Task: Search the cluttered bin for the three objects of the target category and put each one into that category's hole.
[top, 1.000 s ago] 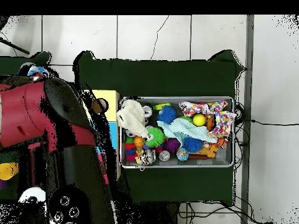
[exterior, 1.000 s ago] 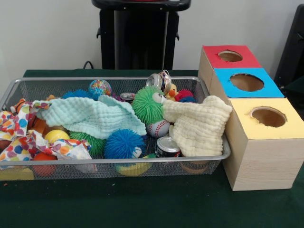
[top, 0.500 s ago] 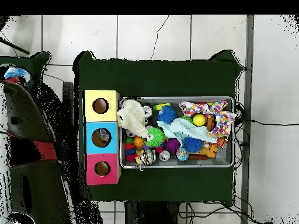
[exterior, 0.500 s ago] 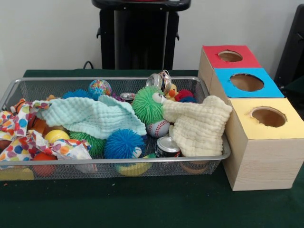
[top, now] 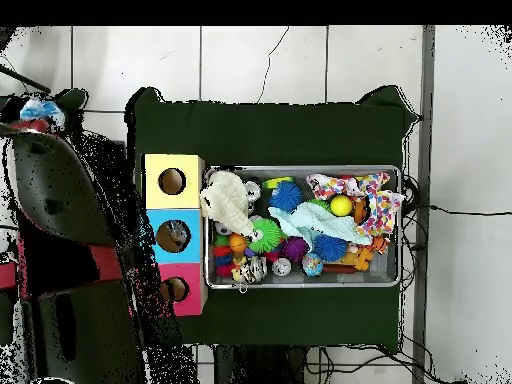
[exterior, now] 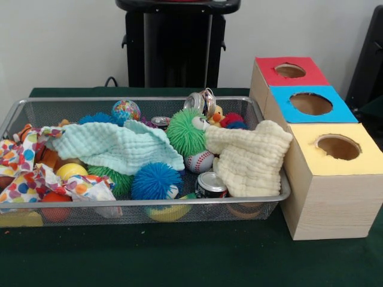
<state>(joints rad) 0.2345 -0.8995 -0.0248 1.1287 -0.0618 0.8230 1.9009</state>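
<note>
A wire mesh bin [exterior: 149, 203] holds mixed clutter. In it lie a mint cloth [exterior: 114, 146], a cream cloth [exterior: 251, 158] draped over the right rim, and a spotted cloth [exterior: 30, 173]. Among them are a green spiky ball [exterior: 184, 131], a blue spiky ball [exterior: 155, 181], a baseball [exterior: 199, 161], an upright can [exterior: 210, 184] and a crushed can [exterior: 200, 101]. Right of the bin stand three boxes with round holes: red [exterior: 289, 72], blue [exterior: 310, 104] and yellow [exterior: 338, 147]. The front view does not show my gripper; it and the arm's bulk [top: 70, 250] appear in the overhead view.
A globe-patterned ball [exterior: 126, 110], a yellow ball [exterior: 70, 171] and small plush toys [exterior: 224, 118] also lie in the bin. Overhead, the bin [top: 300, 168] sits on a green cloth [top: 280, 130], with the boxes [top: 172, 237] between it and the arm.
Overhead, the arm swung off the boxes to the left, then edged back to the right, close to the red box. The bin's contents have not moved.
</note>
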